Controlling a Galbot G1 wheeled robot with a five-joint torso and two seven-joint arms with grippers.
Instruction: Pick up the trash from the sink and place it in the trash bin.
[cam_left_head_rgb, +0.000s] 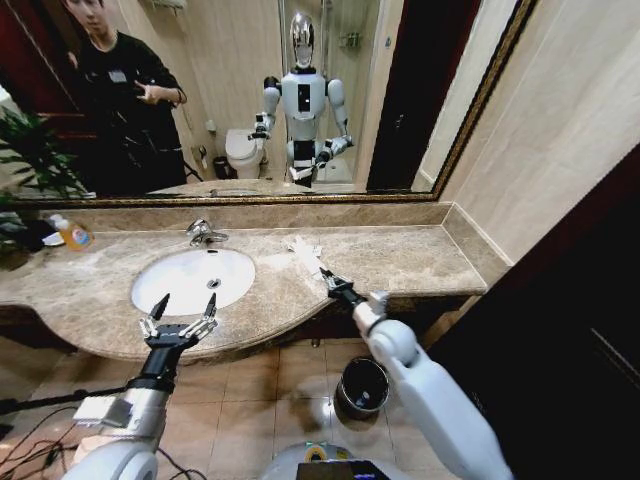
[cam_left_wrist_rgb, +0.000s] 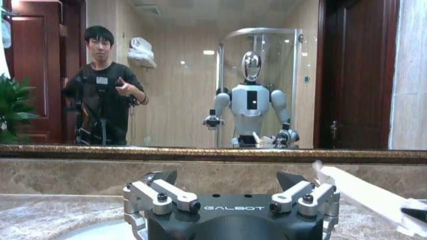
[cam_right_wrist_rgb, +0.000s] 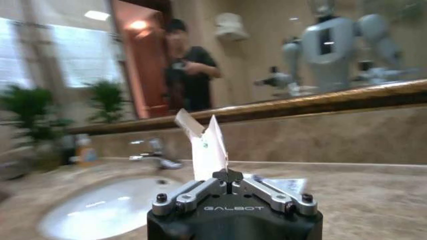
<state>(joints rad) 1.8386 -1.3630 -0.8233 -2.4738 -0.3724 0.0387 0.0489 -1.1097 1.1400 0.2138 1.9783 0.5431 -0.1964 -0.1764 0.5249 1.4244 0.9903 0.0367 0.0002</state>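
Where the right gripper (cam_right_wrist_rgb: 230, 176) hangs over the counter just right of the basin, its fingers are pressed together on a white paper strip (cam_right_wrist_rgb: 207, 145) that stands up crumpled between them. In the head view the same strip (cam_left_head_rgb: 305, 250) trails from the gripper toward the mirror, above the marble. The left gripper (cam_left_head_rgb: 181, 312) hovers at the front rim of the sink (cam_left_head_rgb: 193, 280), fingers spread wide and holding nothing.

The trash bin (cam_left_head_rgb: 362, 387) stands on the floor tiles below the counter edge, close beside the right arm's forearm and well apart from the strip. My worry is the carry: the paper is thin and caught only by one end, so a quick swing down could let it flutter loose and land on the tiles rather than inside the narrow rim. The arm also has to clear the counter's lip on the way down; a brush there might tug the strip out. I can't make out any other scraps in the basin from where I stand.

Around them, the beige marble counter (cam_left_head_rgb: 420, 255) curves round the white bowl, with a chrome tap (cam_left_head_rgb: 204, 234) behind it and a yellow-orange bottle (cam_left_head_rgb: 72, 234) off to the left by a plant. A gilt-framed mirror (cam_left_head_rgb: 400, 60) runs along the wall.
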